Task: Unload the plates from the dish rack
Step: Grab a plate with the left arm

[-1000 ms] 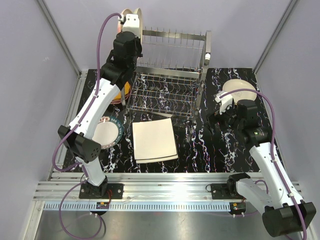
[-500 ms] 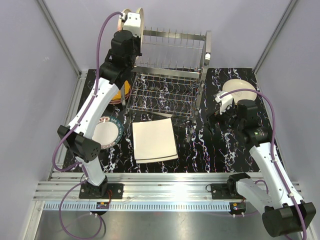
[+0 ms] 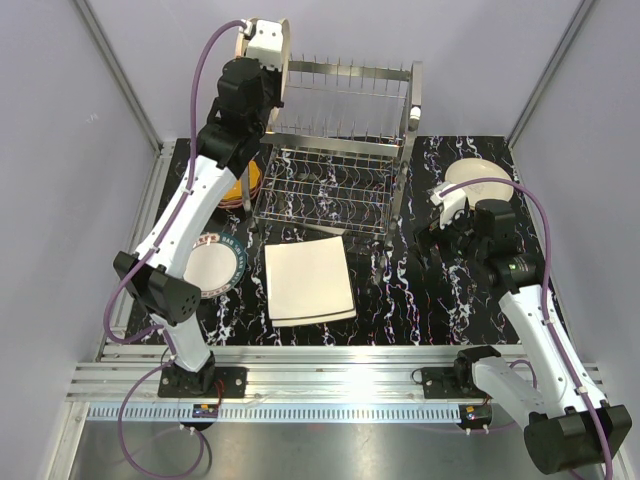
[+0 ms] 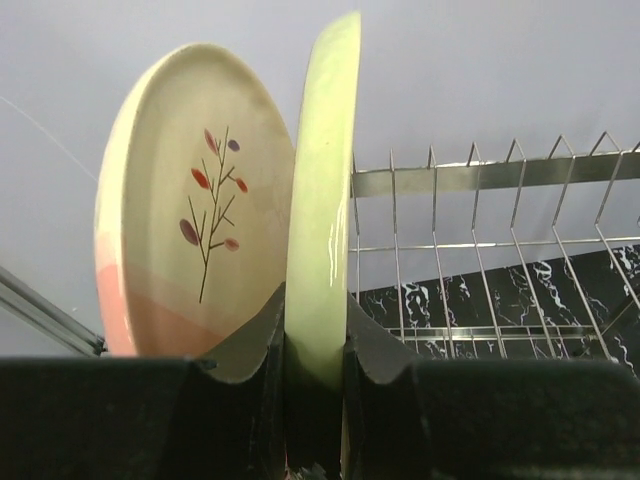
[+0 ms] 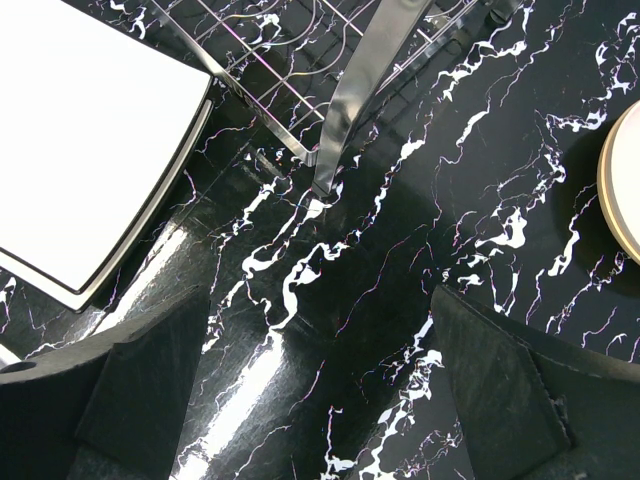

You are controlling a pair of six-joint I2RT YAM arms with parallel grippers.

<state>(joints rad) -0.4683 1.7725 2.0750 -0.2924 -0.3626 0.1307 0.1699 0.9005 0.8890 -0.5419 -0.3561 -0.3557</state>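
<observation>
Beside the dish rack, left fingers pinch a plate.

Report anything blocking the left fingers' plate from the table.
A pink-and-cream plate stands close beside the gripped plate on the side away from the dish rack; nothing else visible blocks it.

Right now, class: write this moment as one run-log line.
left gripper: shut on cream plate | right gripper: open, empty | pink-and-cream plate: upright alongside
</observation>
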